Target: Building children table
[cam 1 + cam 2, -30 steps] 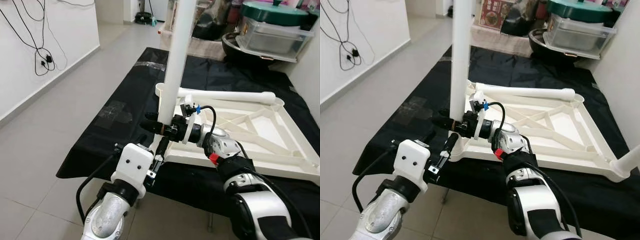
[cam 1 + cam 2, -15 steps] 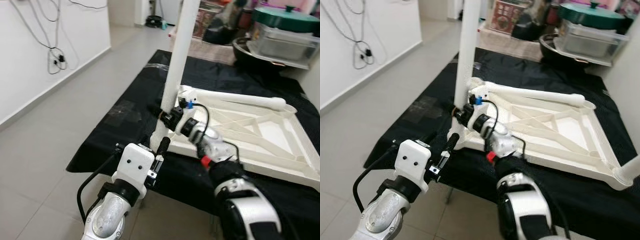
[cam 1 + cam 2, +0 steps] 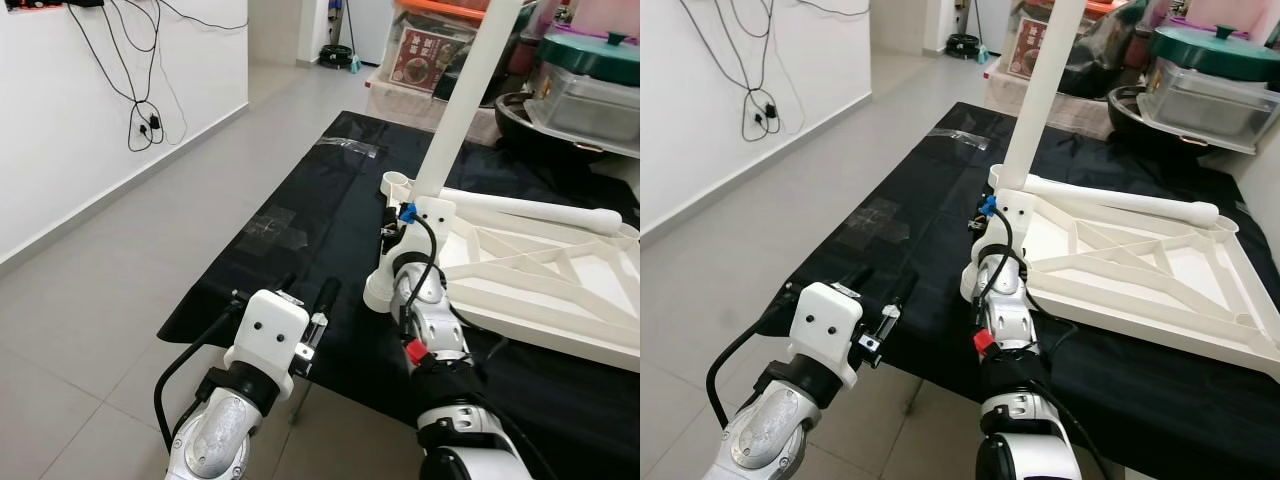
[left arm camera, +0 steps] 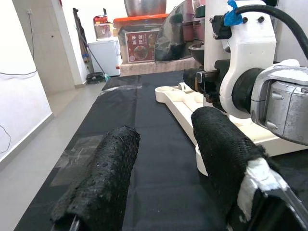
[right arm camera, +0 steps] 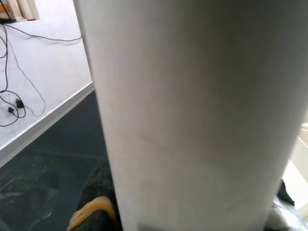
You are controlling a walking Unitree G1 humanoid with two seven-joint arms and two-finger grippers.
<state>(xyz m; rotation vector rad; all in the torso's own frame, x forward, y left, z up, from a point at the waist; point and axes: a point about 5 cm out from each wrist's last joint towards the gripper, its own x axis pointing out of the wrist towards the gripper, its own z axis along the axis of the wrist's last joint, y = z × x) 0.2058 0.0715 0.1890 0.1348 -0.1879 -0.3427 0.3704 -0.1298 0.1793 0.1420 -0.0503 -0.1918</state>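
The right claw (image 3: 400,235) has tipped the white leg (image 3: 462,105) from upright to leaning.

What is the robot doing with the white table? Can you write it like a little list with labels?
Job: building a children's table
Table frame: white, upside down on the black cloth
Held leg: white pole, tilted, lower end near the frame's corner
Right gripper: at the foot of the held leg, gripping it
Left gripper: open, low over the cloth, beside the frame's near corner
Spare leg: lying across the frame's far edge
Behind: green-lidded pot, storage boxes
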